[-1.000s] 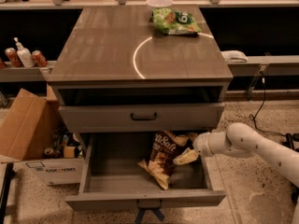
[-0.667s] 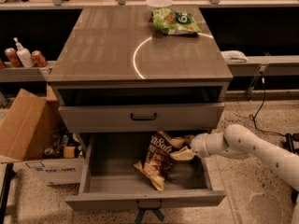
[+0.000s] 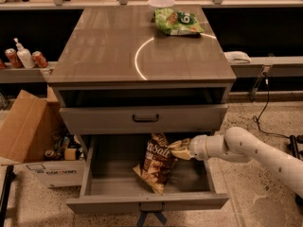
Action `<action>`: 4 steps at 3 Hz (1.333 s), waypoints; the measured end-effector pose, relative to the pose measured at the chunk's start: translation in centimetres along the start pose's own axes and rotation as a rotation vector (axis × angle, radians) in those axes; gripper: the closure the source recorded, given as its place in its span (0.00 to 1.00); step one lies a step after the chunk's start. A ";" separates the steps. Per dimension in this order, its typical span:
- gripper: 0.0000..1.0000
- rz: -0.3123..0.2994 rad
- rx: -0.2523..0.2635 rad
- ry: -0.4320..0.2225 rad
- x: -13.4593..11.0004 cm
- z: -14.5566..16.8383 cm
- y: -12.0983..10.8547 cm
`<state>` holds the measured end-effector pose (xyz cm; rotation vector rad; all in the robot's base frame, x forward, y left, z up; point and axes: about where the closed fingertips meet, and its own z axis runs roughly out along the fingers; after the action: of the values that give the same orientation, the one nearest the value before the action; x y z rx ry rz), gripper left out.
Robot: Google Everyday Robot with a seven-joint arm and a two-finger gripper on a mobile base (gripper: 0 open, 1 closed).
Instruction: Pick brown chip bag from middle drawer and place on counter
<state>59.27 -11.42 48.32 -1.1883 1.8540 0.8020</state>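
The brown chip bag (image 3: 156,163), dark brown and tan with white "Salt" lettering, sits tilted inside the open middle drawer (image 3: 147,201). My gripper (image 3: 182,149) reaches in from the right on a white arm and is shut on the bag's upper right edge. The bag's lower corner is near the drawer floor at the front. The counter (image 3: 109,46), a glossy grey-brown cabinet top with a bright curved reflection, lies above.
A green chip bag (image 3: 177,21) and a white bowl (image 3: 161,3) sit at the counter's far edge. The drawer above (image 3: 144,118) is shut. A cardboard box (image 3: 28,131) stands left of the cabinet. Cans and a bottle (image 3: 23,57) stand on the left ledge.
The bag has shifted left inside the drawer, and the gripper has closed on it.
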 end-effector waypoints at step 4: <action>1.00 -0.475 -0.026 -0.191 -12.7 -16.1 13.3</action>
<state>45.94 -14.32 68.61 -1.4390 1.3345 0.6430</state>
